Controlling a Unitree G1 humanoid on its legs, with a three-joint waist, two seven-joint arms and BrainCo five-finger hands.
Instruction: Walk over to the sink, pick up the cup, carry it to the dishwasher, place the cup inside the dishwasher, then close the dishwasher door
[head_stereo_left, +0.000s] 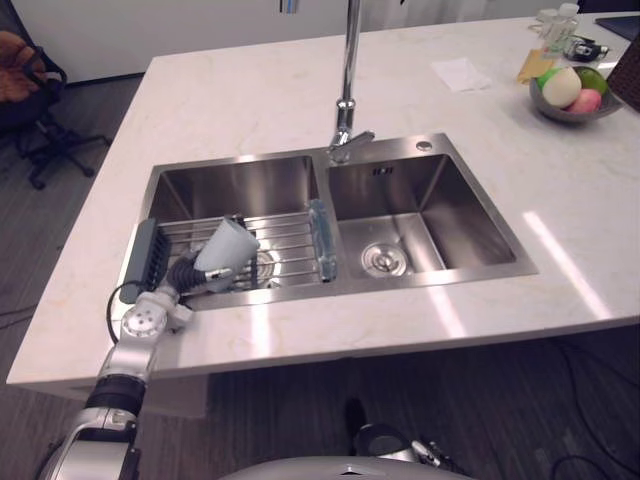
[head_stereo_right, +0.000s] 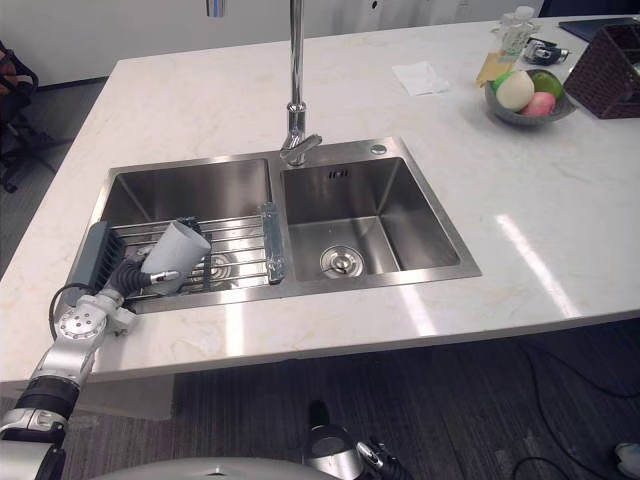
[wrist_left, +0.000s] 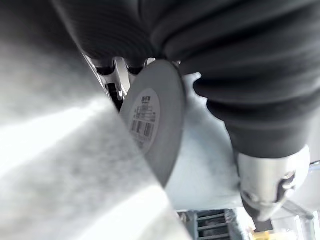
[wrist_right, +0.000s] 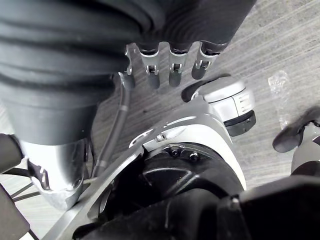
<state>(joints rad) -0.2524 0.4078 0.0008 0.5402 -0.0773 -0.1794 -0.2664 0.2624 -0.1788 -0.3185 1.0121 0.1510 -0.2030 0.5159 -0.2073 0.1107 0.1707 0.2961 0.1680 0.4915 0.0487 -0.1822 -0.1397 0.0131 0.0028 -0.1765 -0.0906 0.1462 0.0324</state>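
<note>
A pale grey cup (head_stereo_left: 228, 245) hangs tilted above the wire rack (head_stereo_left: 290, 240) in the left basin of the steel double sink (head_stereo_left: 440, 285). My left hand (head_stereo_left: 185, 272) is shut on it from the near left side, its fingers (wrist_left: 107, 70) and thumb (wrist_left: 270, 185) curled round the wall. The left wrist view shows the cup's base (wrist_left: 150, 115) with a barcode label. My right hand (wrist_right: 170, 65) hangs low over the dark floor with relaxed fingers and holds nothing.
A tall faucet (head_stereo_left: 348, 80) rises behind the sink's divider. A grey rectangular block (head_stereo_left: 148, 255) leans at the left rim, and a clear holder (head_stereo_left: 322, 240) sits on the divider. A fruit bowl (head_stereo_left: 575, 95) and a woven basket (head_stereo_right: 610, 55) stand far right on the counter.
</note>
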